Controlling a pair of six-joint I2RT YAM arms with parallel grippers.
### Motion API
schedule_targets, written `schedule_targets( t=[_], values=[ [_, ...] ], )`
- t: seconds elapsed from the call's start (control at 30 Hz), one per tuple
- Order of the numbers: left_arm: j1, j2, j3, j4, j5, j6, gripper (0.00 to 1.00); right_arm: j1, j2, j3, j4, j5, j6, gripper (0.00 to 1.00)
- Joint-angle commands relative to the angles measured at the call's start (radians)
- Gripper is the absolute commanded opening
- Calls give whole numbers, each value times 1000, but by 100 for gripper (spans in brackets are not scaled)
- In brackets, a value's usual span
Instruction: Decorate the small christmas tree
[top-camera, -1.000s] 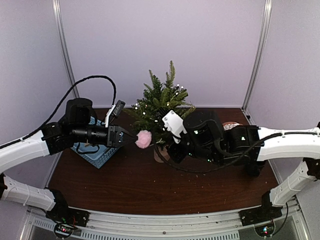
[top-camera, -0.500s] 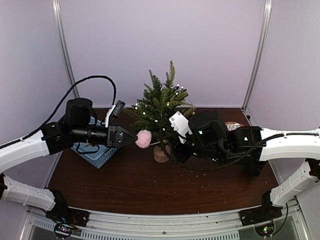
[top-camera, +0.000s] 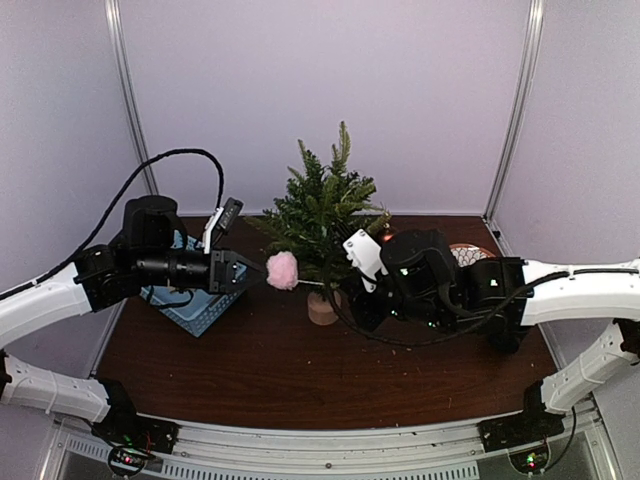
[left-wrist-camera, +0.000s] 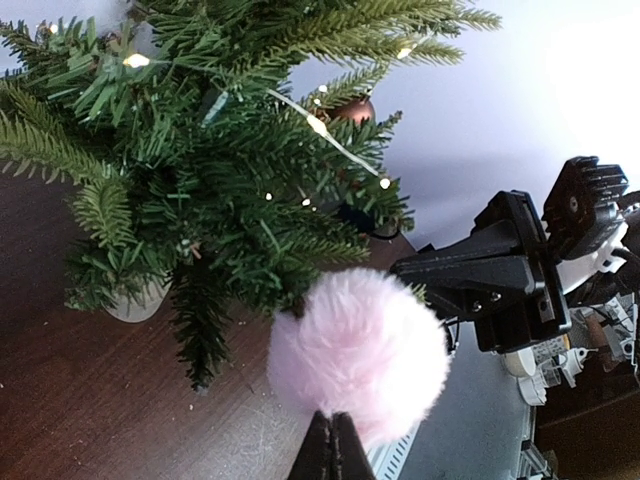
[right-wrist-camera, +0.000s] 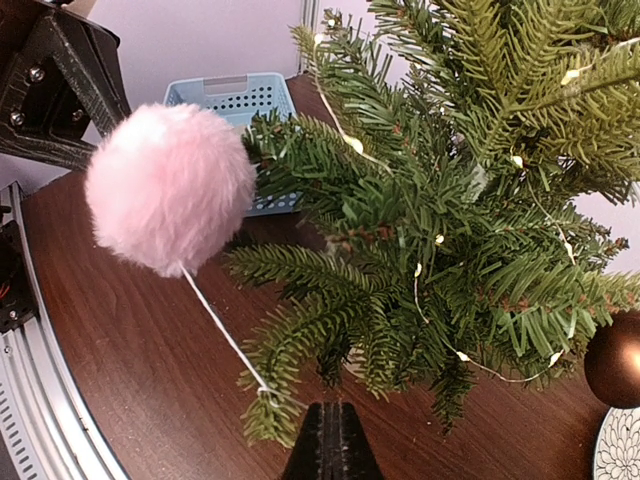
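the left claw (left-wrist-camera: 330, 445), pinched on the pink pompom (top-camera: 283, 270), has eased toward the table's (top-camera: 250, 370) left edge and the right claw (right-wrist-camera: 326, 425), gripping its white string (right-wrist-camera: 222, 330), rightward, tautening it beside the small christmas tree (top-camera: 322, 205) mid-table, seemingly for hanging.

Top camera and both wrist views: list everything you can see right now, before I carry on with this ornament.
tree: one, dark green with small lights, back centre of the table, pale round base.
pompom: one, pink, in the air left of the tree.
string: one, white, from the pompom toward the right gripper.
bauble: one, brown, among the tree's branches.
basket: one, blue, left side of the table.
plate: one, pale patterned, right of the tree.
table: one, dark brown.
left gripper: shut on the pompom.
right gripper: shut, in the air beside the tree.
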Motion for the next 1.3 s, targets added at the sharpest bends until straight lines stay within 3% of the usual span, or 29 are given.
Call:
schedule_targets(
  t=[0.0, 0.33, 0.57, 0.63, 0.7, 0.8, 1.03, 1.17, 1.27],
  values=[
    [-2, -31, 3, 2, -46, 12, 0, -11, -26, -14, -12, 13, 12, 0],
    [-2, -46, -7, -7, -70, 12, 0, -11, -32, -33, -17, 14, 25, 0],
    [-2, -11, 18, -11, 5, 45, 0, -10, -8, -9, 8, -55, 10, 0],
    [-2, -8, 25, -20, 11, 48, 10, -10, -11, -11, 8, -55, 10, 0],
    [-2, -16, 18, -16, -1, 43, 33, -10, -14, -14, 7, -52, 10, 0],
    [-1, -43, -1, -13, -40, 34, 50, -10, -19, -16, 2, -49, 8, 1],
    [39, -113, -14, -101, -141, -23, 68, -10, -27, -14, -2, -46, 6, 12],
    [120, -147, -6, -193, -191, -61, 80, -9, -45, -14, -7, -37, 2, 23],
    [224, -139, 16, -322, -201, -80, 82, -10, -59, -14, -14, -26, 2, 25]
  ],
)
